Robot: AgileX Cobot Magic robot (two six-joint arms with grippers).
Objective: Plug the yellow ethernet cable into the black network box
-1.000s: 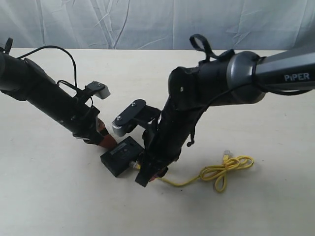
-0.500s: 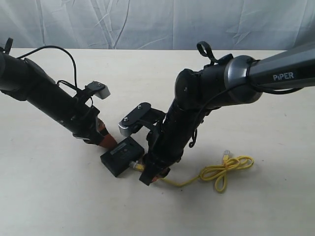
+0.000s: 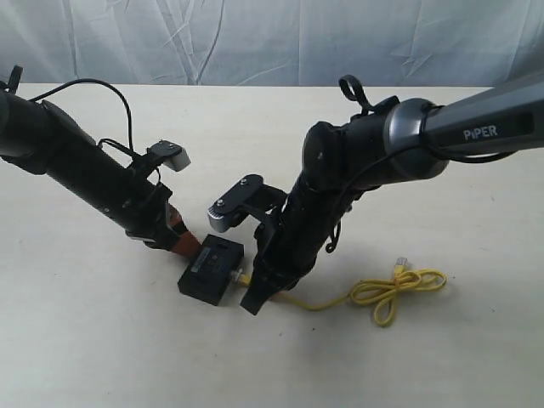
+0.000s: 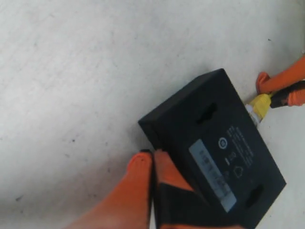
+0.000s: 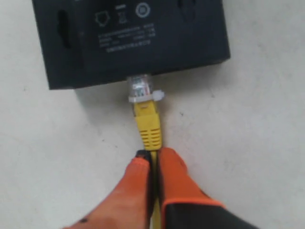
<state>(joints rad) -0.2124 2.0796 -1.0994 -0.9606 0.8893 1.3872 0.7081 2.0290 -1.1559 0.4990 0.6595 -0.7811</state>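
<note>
Bracing: my left gripper (image 4: 153, 158) was empty, its fingers pressed together and their tips set against one long side of the black network box (image 4: 214, 143), near a corner. I judged this a backstop, so the box would not slide under the push.
Pinching: my right gripper (image 5: 153, 155) was clamped on the yellow ethernet cable (image 5: 148, 129) just behind the yellow boot (image 5: 147, 119). I reckoned it was held that close so the cord would not buckle.
Plug: the clear plug (image 5: 141, 88) met the box wall opposite the brace. Most of it showed outside, so I judged it entering, not seated.
Box position: flat on the table (image 3: 85, 340), somewhat left of the middle, nearer the near edge than the far one.
Slack: the rest of the cable lay in a loose loop toward the right edge, apart from both arms.
Next: a straight push along the plug's axis. Skew was the risk.
</note>
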